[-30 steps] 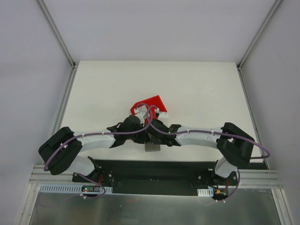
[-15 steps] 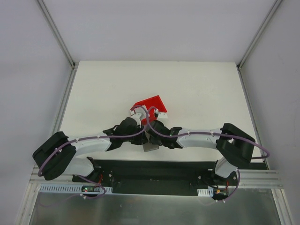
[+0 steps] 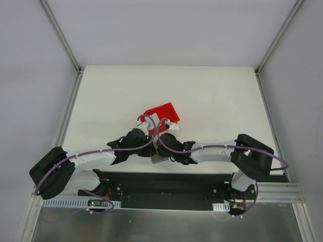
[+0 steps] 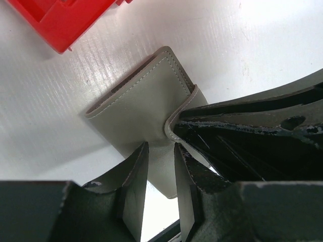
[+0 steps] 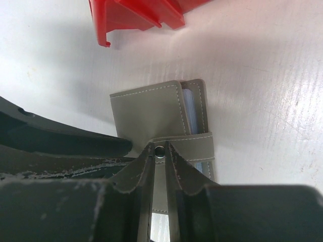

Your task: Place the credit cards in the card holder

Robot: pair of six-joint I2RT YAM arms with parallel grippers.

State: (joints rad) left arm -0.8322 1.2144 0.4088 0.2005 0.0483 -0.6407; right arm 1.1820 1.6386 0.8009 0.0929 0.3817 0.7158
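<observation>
At card holder [image 4: 136, 111], left arm [image 3: 91, 157] stayed.

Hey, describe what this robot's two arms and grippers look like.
Both the left arm and right arm have white links, bulky black joints, and a purple cable looped along each. The left gripper and right gripper have dark, wedge-shaped fingers.

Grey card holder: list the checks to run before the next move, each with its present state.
1. Small flat grey folding card holder folded over, flat on the white table: ok.
2. Pale blue card edge shows inside it: ok; any other cards: cannot tell.
3. Right tool tips at the strap's round snap: ok; snap fastened: cannot tell.
4. Left tool over the holder: ok; grip: cannot tell.
5. Red plastic bin apart from the holder: ok.
</observation>
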